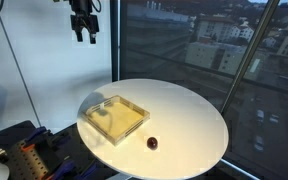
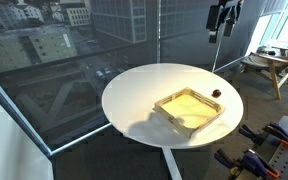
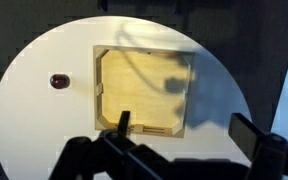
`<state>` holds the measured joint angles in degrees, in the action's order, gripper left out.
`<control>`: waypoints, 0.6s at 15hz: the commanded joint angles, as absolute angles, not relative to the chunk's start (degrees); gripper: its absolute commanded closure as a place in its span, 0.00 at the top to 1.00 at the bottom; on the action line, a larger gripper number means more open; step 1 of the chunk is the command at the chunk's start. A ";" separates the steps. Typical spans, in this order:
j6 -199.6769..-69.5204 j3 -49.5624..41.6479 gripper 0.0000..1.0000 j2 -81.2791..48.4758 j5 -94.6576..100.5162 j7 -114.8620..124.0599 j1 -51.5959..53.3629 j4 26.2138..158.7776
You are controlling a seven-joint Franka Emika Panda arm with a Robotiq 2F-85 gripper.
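My gripper [image 1: 84, 36] hangs high above the round white table [image 1: 189, 115], open and empty; it also shows in an exterior view [image 2: 221, 24]. In the wrist view its two dark fingers [image 3: 189, 128] frame the scene from above, spread wide apart. A shallow square wooden tray [image 1: 115, 118] lies on the table, and it appears empty in both exterior views [image 2: 189, 108] and in the wrist view [image 3: 144, 90]. A small dark red round object [image 1: 152, 143] sits on the table beside the tray, also seen in the wrist view [image 3: 58, 80] and in an exterior view [image 2: 215, 93].
Large windows [image 1: 214, 50] with a city view stand right behind the table. A wooden armchair [image 2: 267, 65] and blue-and-black clamps [image 2: 274, 150] are near the table. The table has one central post [image 2: 171, 160].
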<state>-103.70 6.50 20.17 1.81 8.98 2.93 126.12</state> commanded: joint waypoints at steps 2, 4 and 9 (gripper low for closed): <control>-105.22 5.05 1.00 21.21 2.69 10.35 1.26 127.10; -105.33 4.44 1.00 21.04 2.80 10.41 0.47 127.08; -105.51 2.91 1.00 20.66 3.28 10.44 -1.35 126.93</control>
<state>-104.33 3.68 20.13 2.17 9.09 -0.63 126.31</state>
